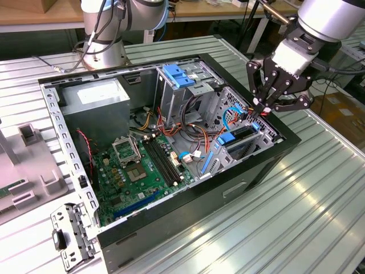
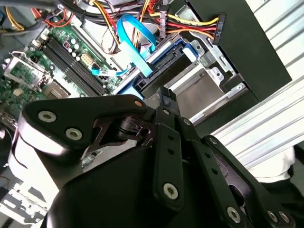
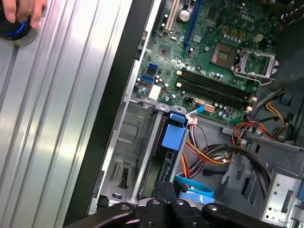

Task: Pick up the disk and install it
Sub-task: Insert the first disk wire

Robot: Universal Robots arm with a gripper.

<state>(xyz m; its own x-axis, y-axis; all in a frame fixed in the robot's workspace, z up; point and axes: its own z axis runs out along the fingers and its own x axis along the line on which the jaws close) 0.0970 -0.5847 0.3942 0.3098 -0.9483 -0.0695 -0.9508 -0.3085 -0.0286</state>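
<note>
Above the disk [image 1: 238, 137], closed jaws

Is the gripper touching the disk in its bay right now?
Cannot tell. In the exterior view the gripper hangs right over the disk, fingertips at its rear end, but no view shows contact or a gap plainly.

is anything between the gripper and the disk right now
Partly. The disk sits in the cage just below the gripper. A blue cable loops over the disk's connector end, and a red, yellow and black wire bundle crosses beside it. Nothing else visible lies between them.
</note>
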